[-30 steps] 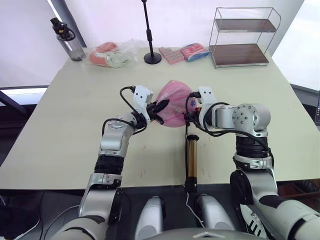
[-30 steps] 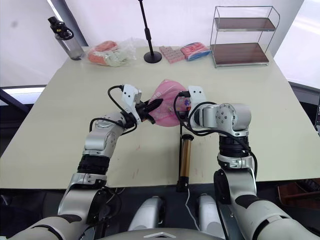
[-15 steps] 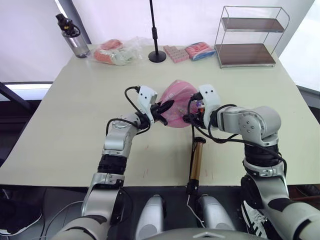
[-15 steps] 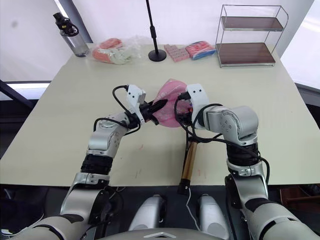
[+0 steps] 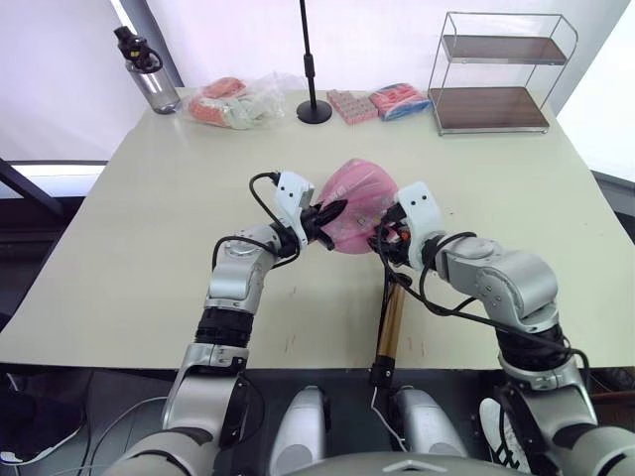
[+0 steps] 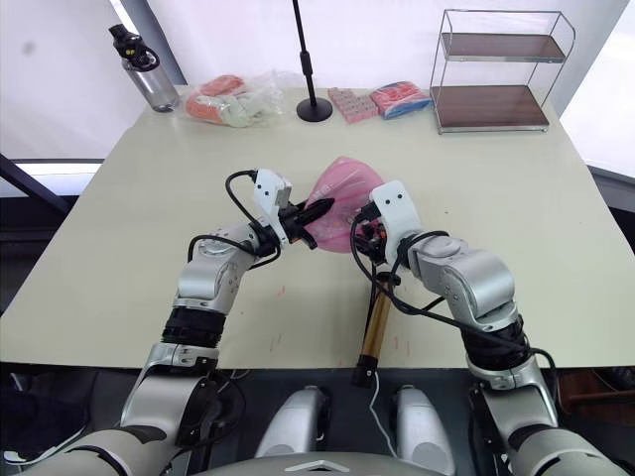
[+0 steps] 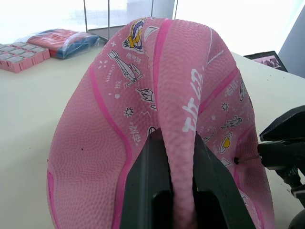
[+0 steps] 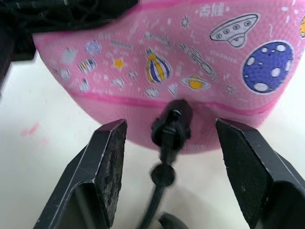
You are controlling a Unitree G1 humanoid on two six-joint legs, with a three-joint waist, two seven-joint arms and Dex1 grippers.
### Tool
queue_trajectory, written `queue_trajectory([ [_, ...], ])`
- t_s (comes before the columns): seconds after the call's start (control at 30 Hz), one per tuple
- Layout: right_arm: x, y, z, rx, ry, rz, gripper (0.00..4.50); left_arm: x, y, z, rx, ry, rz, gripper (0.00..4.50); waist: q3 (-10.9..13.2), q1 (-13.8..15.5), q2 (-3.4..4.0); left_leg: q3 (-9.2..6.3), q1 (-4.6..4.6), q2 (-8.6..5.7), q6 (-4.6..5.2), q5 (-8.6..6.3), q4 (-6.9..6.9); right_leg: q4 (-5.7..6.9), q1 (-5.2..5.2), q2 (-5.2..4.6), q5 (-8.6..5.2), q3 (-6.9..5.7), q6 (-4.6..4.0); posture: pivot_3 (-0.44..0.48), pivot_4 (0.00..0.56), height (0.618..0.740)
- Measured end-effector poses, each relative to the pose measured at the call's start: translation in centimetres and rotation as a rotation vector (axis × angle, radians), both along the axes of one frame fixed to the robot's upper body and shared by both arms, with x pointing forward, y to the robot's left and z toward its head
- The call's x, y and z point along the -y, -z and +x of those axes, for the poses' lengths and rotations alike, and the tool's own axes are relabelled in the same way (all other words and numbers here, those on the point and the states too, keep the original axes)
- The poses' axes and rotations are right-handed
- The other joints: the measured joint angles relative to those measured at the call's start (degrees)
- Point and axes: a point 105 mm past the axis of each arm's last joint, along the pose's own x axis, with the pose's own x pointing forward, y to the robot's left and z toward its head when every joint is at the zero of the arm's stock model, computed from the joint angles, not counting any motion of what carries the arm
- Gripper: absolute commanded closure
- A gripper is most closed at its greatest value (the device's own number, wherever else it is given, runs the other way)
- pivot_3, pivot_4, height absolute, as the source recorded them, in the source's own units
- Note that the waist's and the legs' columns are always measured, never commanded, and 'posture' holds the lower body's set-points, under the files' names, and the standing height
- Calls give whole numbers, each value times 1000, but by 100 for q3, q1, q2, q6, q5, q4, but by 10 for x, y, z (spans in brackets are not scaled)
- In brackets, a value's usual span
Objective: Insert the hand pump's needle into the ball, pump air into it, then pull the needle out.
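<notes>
The ball [image 5: 359, 203] is held up, squashed and partly folded, above the middle of the worktop [image 5: 129, 248], between the two claws.

Left claw [image 7: 177, 164]: its two black fingers are pressing together on a raised fold of the ball's pink rubber, pinching it from the ball's left side.

Right claw [image 8: 171, 157]: its fingers are standing spread wide, one on each side of the black fitting of the needle [image 8: 172, 125]. The fitting is sitting against the ball's lower wall, just below the printed balloon sticker. Neither finger pad is touching the fitting or the ball. The metal pin itself cannot be made out.

The hand pump [image 5: 391, 319] is lying flat on the worktop near the front edge, its gold-bronze cylinder pointing from that edge toward the ball. Its thin black hose is running up from the cylinder to the fitting, passing between the right claw's fingers.

Along the far edge of the worktop, a water bottle [image 5: 147, 71], a stand pole [image 5: 310, 61] and a wire shelf rack [image 5: 492, 71] are standing well apart from the ball.
</notes>
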Motion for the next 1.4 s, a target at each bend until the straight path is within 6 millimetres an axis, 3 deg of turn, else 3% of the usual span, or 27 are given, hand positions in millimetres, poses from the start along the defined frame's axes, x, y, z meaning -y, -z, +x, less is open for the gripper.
queue_trajectory([
  [0.4,3,10,-1,-6,85,65,1437,0,1,0,-1,1,1,4500,-1,-1,1,0,1,0,0,0,5,2,1,0,3,0,-6,0,150,731],
  [0.87,3,4,2,23,109,93,1437,1,1,0,-3,2,2,4500,-2,0,1,0,1,0,0,0,8,5,2,0,8,0,-12,0,150,731],
  [0.97,3,4,2,23,107,94,2305,1,2,0,-4,2,2,4500,-2,-1,2,0,1,0,0,0,10,7,2,0,8,0,-13,0,150,731],
  [1.1,3,4,2,26,108,91,4159,1,2,0,-5,1,3,4500,-2,-1,2,0,0,0,0,0,18,11,3,0,8,0,-12,0,150,731],
  [1.4,3,4,1,29,100,80,4158,1,3,0,-8,1,3,4500,-3,-4,3,0,1,0,0,0,27,21,3,1,9,1,-12,0,150,731],
])
